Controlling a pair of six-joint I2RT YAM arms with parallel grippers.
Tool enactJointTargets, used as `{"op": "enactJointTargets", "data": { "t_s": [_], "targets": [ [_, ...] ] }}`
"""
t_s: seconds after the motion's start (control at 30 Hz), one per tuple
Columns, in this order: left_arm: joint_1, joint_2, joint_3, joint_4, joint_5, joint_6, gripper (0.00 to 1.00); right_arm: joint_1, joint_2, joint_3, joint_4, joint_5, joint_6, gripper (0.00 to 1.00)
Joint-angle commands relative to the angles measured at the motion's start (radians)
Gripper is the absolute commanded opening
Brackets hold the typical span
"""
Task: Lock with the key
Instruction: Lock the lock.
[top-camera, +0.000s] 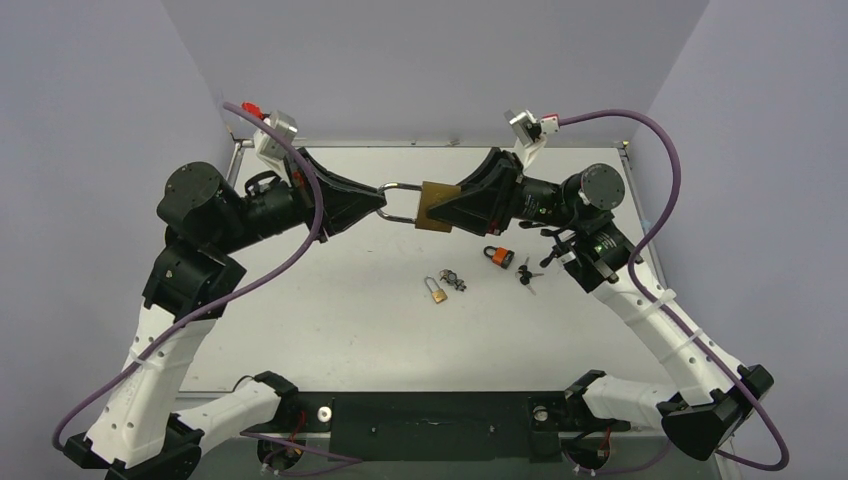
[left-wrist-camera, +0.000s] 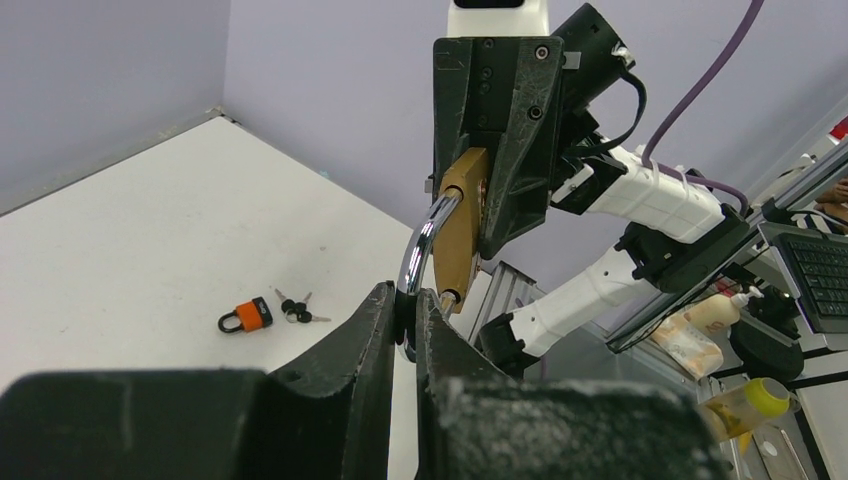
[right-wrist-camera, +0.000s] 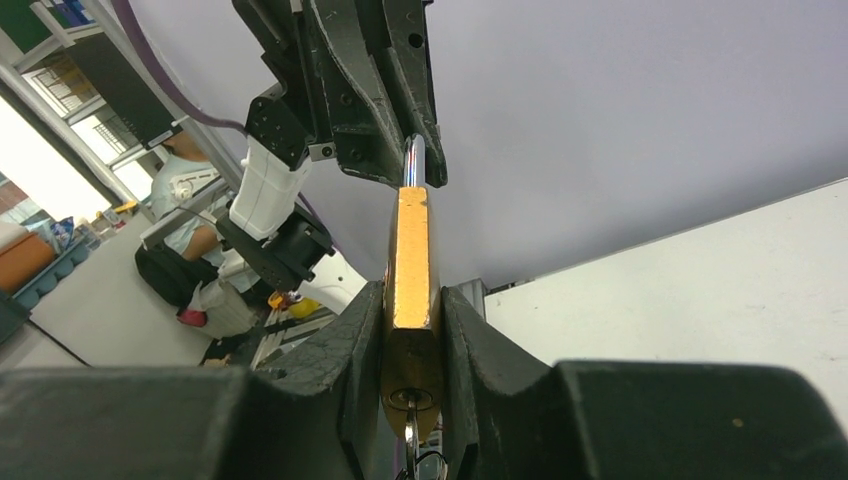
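Spare stuff on the white table (top-camera: 330, 300): a small brass padlock (top-camera: 436, 291) lying near the middle, with a little clump of keys (top-camera: 455, 279) just beside it at 2 o'clock. Further out at 2 o'clock there's an orange padlock (top-camera: 499, 257), and black-headed keys (top-camera: 526, 274) close by at its 4 o'clock.

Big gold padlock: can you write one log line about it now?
left gripper: shut on shackle | right gripper: shut on padlock body | key: in keyhole
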Motion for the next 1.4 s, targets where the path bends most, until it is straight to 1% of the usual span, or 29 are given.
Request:
{"op": "enactJointTargets", "data": {
  "t_s": [0.0, 0.07, 0.23, 0.57, 0.7, 0.93, 1.0, 1.07, 1.17, 1.2, 1.37],
  "targets": [
    [-0.037, 0.02, -0.031, 0.068, 0.013, -0.035, 0.0, 0.046, -0.001, 0.09, 0.043, 0.101, -0.065, 0.0],
    [-0.047, 0.023, -0.036, 0.07, 0.011, -0.039, 0.0, 0.051, 0.006, 0.099, 0.022, 0.126, -0.086, 0.0],
    [-0.066, 0.033, -0.045, 0.081, 0.009, -0.062, 0.0, 0.076, 0.02, 0.135, -0.103, 0.184, -0.192, 0.0],
    [-0.096, 0.042, -0.08, 0.075, -0.025, -0.053, 0.0, 0.094, 0.059, 0.168, -0.095, 0.19, -0.182, 0.0],
    [-0.114, 0.031, -0.101, 0.076, -0.056, -0.032, 0.0, 0.095, 0.074, 0.173, -0.048, 0.173, -0.129, 0.0],
    [-0.131, 0.023, -0.104, 0.052, -0.113, -0.001, 0.0, 0.099, 0.101, 0.144, 0.13, 0.142, 0.028, 0.0],
    [-0.133, 0.022, -0.103, 0.049, -0.125, 0.003, 0.0, 0.104, 0.101, 0.141, 0.129, 0.145, 0.02, 0.0],
    [-0.133, 0.025, -0.097, 0.051, -0.135, 0.002, 0.0, 0.117, 0.098, 0.147, 0.066, 0.159, -0.033, 0.0],
    [-0.133, 0.037, -0.077, 0.054, -0.142, -0.002, 0.0, 0.144, 0.092, 0.162, -0.081, 0.201, -0.13, 0.0],
    [-0.132, 0.042, -0.066, 0.055, -0.142, -0.008, 0.0, 0.148, 0.092, 0.163, -0.102, 0.209, -0.165, 0.0],
    [-0.141, 0.082, -0.035, 0.056, -0.141, -0.029, 0.0, 0.17, 0.097, 0.162, -0.207, 0.256, -0.233, 0.0]
  ]
}}
